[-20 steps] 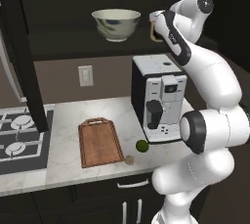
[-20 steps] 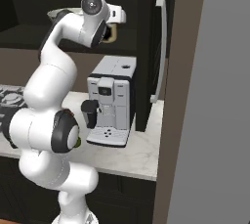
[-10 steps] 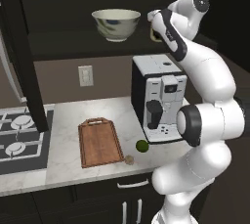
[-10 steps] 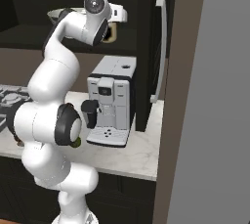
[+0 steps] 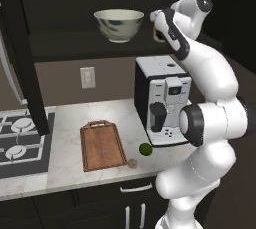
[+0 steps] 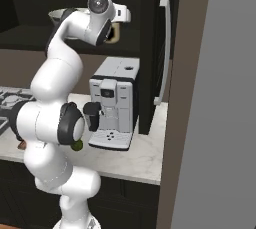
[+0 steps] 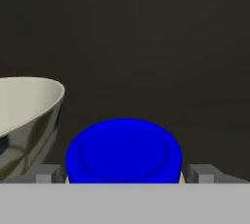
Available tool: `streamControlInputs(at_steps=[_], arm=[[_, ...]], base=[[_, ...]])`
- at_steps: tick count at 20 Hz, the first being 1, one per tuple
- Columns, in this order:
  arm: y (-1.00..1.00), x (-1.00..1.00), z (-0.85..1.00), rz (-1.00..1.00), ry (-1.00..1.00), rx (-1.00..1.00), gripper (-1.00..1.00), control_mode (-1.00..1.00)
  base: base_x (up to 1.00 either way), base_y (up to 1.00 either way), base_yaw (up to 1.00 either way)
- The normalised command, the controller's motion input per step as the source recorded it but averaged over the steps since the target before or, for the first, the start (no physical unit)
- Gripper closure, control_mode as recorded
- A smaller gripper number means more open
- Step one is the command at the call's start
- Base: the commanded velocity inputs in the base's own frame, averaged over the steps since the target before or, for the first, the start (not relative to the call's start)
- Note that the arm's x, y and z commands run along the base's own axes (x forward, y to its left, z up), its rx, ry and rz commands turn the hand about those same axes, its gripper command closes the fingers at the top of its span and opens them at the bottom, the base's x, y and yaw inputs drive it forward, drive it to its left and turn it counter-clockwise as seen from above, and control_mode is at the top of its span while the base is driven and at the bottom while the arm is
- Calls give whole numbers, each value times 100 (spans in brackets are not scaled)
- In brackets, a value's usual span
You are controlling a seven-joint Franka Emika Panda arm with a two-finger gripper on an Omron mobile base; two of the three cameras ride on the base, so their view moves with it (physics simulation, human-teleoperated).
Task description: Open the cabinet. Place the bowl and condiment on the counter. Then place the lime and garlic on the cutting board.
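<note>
The cabinet stands open, its dark door (image 5: 22, 58) swung out at the left and the other door (image 6: 150, 48) at the right. On its shelf sits the cream bowl (image 5: 119, 23) (image 7: 24, 115). Right of it is the condiment jar (image 5: 157, 35) (image 6: 115, 35), its blue lid (image 7: 124, 152) close below the hand. My gripper (image 5: 159, 27) (image 6: 118, 23) (image 7: 125, 175) is open, one fingertip on each side of the lid. On the counter (image 5: 65, 143) lie the cutting board (image 5: 102, 144), the lime (image 5: 145, 148) and the garlic (image 5: 132, 163), both off the board's right edge.
A white coffee machine (image 5: 162, 100) (image 6: 114, 104) stands on the counter under the shelf, right of the board. A stove (image 5: 20, 143) fills the counter's left end. A grey wall panel (image 6: 215, 98) closes the right side.
The arm's elbow has swung a little to the left while the hand has stayed almost in place by the jar. The jaws are as wide as before.
</note>
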Motion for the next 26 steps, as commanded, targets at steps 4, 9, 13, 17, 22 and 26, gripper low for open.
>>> streamControlInputs(at_steps=[4,9,13,17,22,26], arm=[[-4,26,-2,3,0,0,-100,-100],[-2,4,-7,2,0,0,100,-100],[0,-16,0,0,-5,0,100,-100],[0,-59,-2,0,-6,-1,100,-100],[-1,-95,-5,-1,-4,-4,100,-100],[-18,-100,-3,-10,-1,-5,100,-100]], base=[[0,0,0],[0,0,0],[0,0,0],[0,0,0],[0,0,0],[0,0,0]])
